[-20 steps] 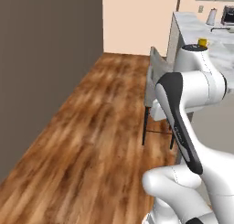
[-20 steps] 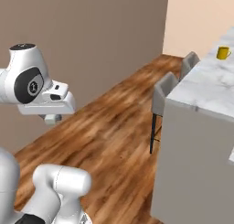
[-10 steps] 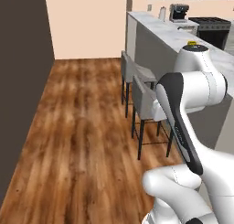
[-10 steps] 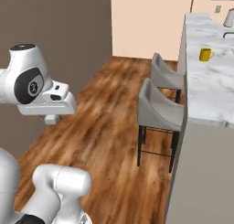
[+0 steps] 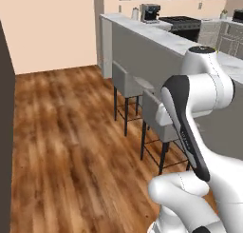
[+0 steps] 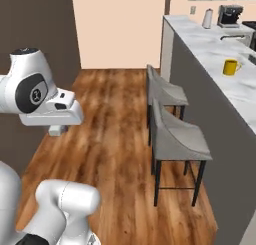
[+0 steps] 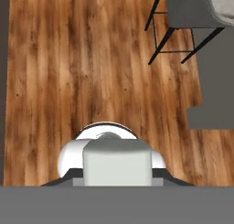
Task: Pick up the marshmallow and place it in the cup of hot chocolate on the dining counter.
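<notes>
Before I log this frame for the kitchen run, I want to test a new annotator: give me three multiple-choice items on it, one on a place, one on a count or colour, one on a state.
1. Where does the yellow cup stand?
A. on the wooden floor
B. on the marble dining counter
C. on a stool seat

2. How many grey stools stand along the counter's front?
A. two
B. four
C. none

3. How do the stools stand?
A. tipped over on the floor
B. stacked on each other
C. upright, side by side against the counter

Answers: 1 B, the cup rests on the veined white top in the right base view. 2 A, two seats show one behind the other. 3 C, both stand on their dark legs on the wooden floor.
</notes>
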Robot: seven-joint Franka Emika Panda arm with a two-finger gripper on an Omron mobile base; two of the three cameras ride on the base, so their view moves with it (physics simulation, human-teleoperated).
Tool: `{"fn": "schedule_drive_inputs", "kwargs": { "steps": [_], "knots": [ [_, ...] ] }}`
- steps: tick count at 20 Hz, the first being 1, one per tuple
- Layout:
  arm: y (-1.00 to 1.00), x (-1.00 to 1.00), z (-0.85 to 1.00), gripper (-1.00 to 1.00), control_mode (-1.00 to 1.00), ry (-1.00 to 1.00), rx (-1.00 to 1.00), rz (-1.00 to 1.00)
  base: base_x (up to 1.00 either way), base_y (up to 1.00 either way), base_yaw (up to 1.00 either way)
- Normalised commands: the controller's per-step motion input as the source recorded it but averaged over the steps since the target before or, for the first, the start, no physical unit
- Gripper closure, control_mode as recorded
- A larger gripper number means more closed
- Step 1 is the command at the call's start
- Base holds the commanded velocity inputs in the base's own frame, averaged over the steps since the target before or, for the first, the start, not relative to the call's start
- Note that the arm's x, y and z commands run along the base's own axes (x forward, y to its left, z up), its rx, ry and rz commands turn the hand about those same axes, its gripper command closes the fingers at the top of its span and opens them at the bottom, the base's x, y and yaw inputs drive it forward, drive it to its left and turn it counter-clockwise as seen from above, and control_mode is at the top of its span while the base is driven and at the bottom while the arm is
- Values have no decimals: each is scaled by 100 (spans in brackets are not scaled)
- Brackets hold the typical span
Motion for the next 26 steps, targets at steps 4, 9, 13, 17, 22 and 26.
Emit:
{"fn": "schedule_drive_inputs", "kwargs": {
  "steps": [4,9,13,17,22,26],
  "knots": [
    [0,0,0,100,100,0,0,0,61,64,-62],
    [0,0,0,100,100,0,0,0,44,51,-67],
    [0,0,0,100,100,0,0,0,40,60,-62],
    [0,0,0,100,100,0,0,0,36,85,-59],
    [0,0,0,100,100,0,0,0,42,100,-53],
    [0,0,0,100,100,0,0,0,24,89,-55]
  ]
}}
